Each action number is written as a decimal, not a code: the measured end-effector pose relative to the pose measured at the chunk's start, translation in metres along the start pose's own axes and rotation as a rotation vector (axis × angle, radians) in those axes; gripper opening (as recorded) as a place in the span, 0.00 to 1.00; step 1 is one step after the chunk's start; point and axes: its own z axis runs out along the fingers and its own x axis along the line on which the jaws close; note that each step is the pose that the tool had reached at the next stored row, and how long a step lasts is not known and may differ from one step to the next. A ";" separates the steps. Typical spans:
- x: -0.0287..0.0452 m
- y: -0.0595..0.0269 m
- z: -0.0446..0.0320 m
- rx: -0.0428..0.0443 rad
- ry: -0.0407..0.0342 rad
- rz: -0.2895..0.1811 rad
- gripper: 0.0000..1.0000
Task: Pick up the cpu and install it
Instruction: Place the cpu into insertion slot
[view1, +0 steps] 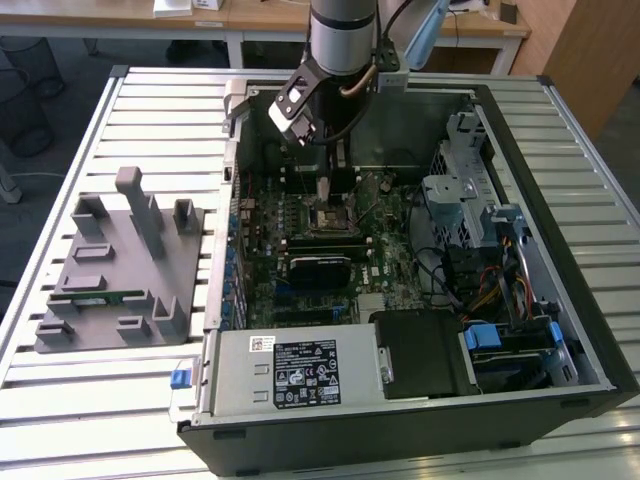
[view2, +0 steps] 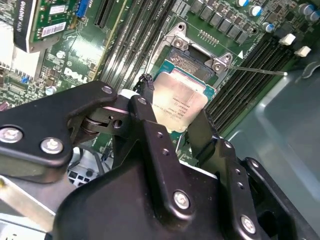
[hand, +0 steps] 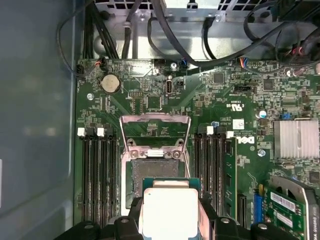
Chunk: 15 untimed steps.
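The gripper (view2: 175, 116) fingers (view2: 146, 107) are clamped on opposite sides of the cpu (view2: 180, 100). The cpu hangs over the open socket (hand: 154, 169), between the two banks of memory slots.

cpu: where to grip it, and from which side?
Probably best to pinch two opposite thin edges from above, as the claw does now. The cpu is a flat square, metal top up, over the open socket, so only its rim offers hold.
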 end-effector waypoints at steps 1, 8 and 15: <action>0.0000 0.0000 0.0017 0.0000 0.0002 0.000 0.53; 0.0040 -0.0005 0.0135 -0.0008 0.0011 -0.024 0.53; 0.0062 -0.0008 0.0222 -0.0007 0.0011 -0.023 0.53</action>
